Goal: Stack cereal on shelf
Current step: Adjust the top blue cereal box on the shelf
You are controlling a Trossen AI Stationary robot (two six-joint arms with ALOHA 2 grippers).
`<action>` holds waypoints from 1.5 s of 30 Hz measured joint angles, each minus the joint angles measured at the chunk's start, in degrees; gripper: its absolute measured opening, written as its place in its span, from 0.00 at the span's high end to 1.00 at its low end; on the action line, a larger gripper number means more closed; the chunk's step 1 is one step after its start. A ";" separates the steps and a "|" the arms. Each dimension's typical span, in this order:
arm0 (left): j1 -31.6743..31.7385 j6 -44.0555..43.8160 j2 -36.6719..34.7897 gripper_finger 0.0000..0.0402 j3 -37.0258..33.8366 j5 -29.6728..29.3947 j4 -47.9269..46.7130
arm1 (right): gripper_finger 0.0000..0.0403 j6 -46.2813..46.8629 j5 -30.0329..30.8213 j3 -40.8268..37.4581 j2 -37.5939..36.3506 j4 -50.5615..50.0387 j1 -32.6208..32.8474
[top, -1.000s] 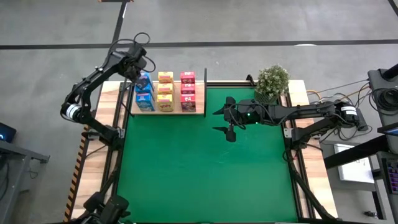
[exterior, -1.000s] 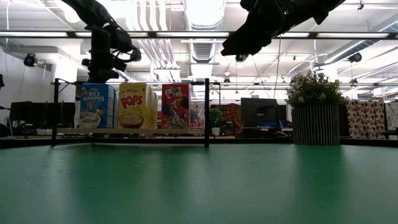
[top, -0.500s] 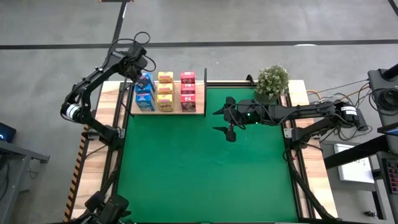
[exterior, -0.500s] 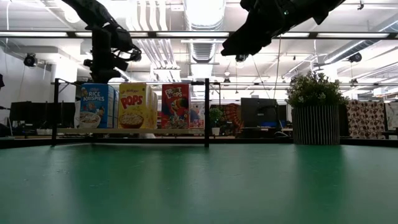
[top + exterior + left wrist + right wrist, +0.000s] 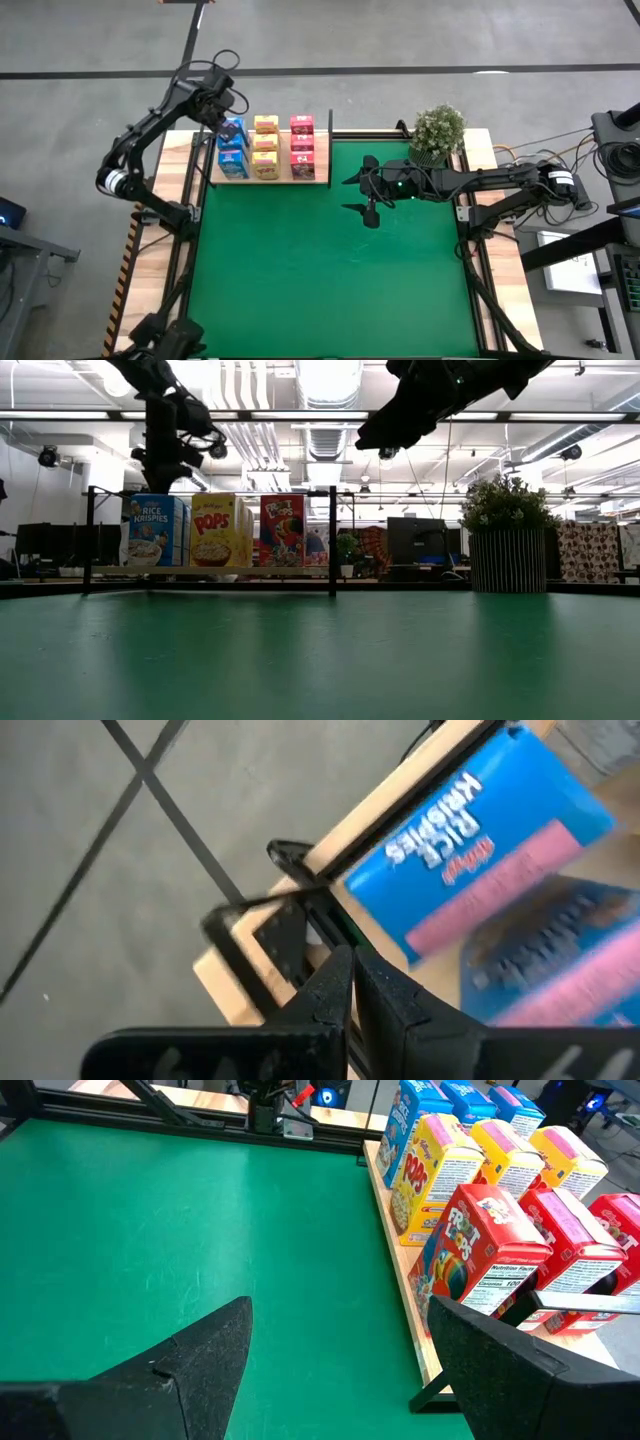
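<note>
The left claw (image 5: pixel 226 104), clenched on nothing, has lifted slightly off the blue cereal (image 5: pixel 232 148) standing on the shelf (image 5: pixel 322 171) below it; stacking looks complete. The right claw (image 5: pixel 368 196) hangs released.

Cereal boxes (image 5: pixel 480 1190) on shelf (image 5: pixel 405 1305) beside green mat (image 5: pixel 200 1240)

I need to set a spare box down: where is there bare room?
The green mat is bare from the light-wood shelf to its near edge, except under the open right gripper. The shelf is crowded with cereal boxes; the potted plant fills the far right corner.
</note>
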 joint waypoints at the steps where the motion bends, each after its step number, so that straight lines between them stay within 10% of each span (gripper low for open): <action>1: -0.10 -0.97 -0.18 1.00 0.79 0.00 -1.48 | 0.28 0.00 -0.01 0.00 0.00 0.00 -0.01; 45: -4.71 -18.54 -0.44 1.00 -0.18 1.60 -10.89 | 0.28 0.01 -0.02 0.00 0.01 -0.42 -0.02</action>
